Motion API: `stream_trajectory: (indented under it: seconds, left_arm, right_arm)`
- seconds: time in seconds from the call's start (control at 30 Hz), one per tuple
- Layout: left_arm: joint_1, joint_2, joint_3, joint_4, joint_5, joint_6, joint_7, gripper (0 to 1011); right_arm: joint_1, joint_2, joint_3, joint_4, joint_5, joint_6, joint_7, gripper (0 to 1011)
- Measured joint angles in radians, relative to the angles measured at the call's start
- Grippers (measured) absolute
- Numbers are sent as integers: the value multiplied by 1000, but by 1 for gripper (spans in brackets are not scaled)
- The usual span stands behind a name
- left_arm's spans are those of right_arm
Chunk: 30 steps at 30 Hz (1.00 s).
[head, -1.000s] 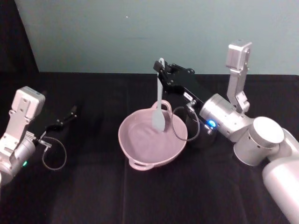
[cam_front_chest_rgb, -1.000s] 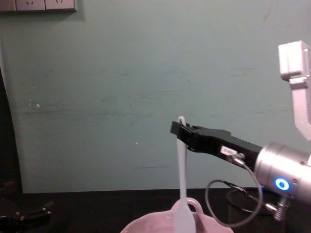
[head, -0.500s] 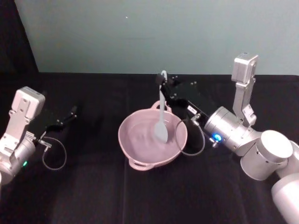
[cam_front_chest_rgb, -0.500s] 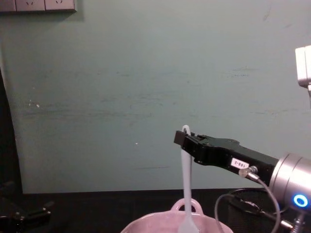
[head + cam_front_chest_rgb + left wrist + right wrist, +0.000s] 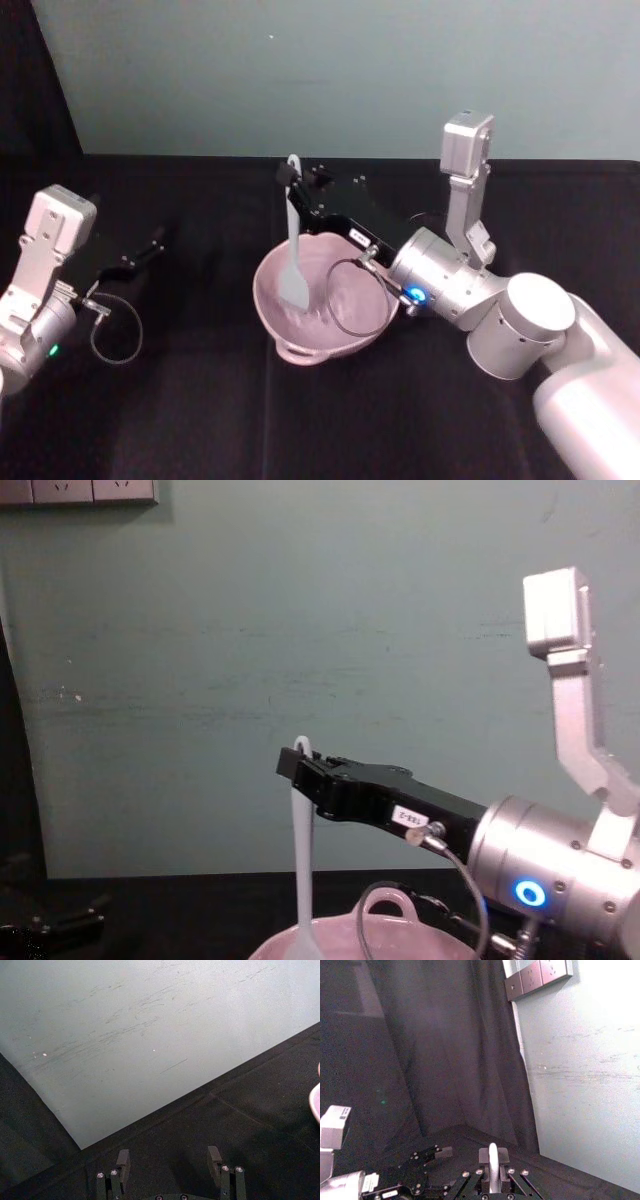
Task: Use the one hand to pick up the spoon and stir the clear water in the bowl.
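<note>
Head view. Left gripper (image 5: 140,256): sat parked at 9 o'clock, fingers apart. White spoon (image 5: 292,250): stood upright, paddle inside the pink bowl (image 5: 300,352), 9 o'clock side. Right gripper (image 5: 297,182): clamped the handle top. Step judged: stirring; next, a level circular sweep.

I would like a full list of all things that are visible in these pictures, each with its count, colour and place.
bowl: one, pale pink, middle of the table.
spoon: one, white, upright, paddle down inside the bowl.
table: one, black cloth, in front of the robot.
wall: one, pale green, behind the table.
wall sockets: one row, grey, high on the wall at the left.
right gripper: one, black, above the bowl, shut on the spoon's handle end.
left gripper: one, black, open, parked at the table's left.
</note>
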Motion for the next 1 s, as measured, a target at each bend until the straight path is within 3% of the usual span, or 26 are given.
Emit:
stream_trajectory:
  seconds: [0.23, 0.53, 0.73, 1.0]
  left_arm:
    - [0, 0, 0, 0, 0, 0, 0, 1011]
    - [0, 0, 0, 0, 0, 0, 0, 1011]
    - [0, 0, 0, 0, 0, 0, 0, 1011]
    - [0, 0, 0, 0, 0, 0, 0, 1011]
  right_arm:
    - [61, -47, -9, 98, 4, -27, 11, 113]
    - [112, -63, 13, 176, -4, -48, 8, 113]
    - [111, -50, 34, 176, -7, -49, -6, 113]
    - [60, -3, 73, 102, -6, -39, -30, 113]
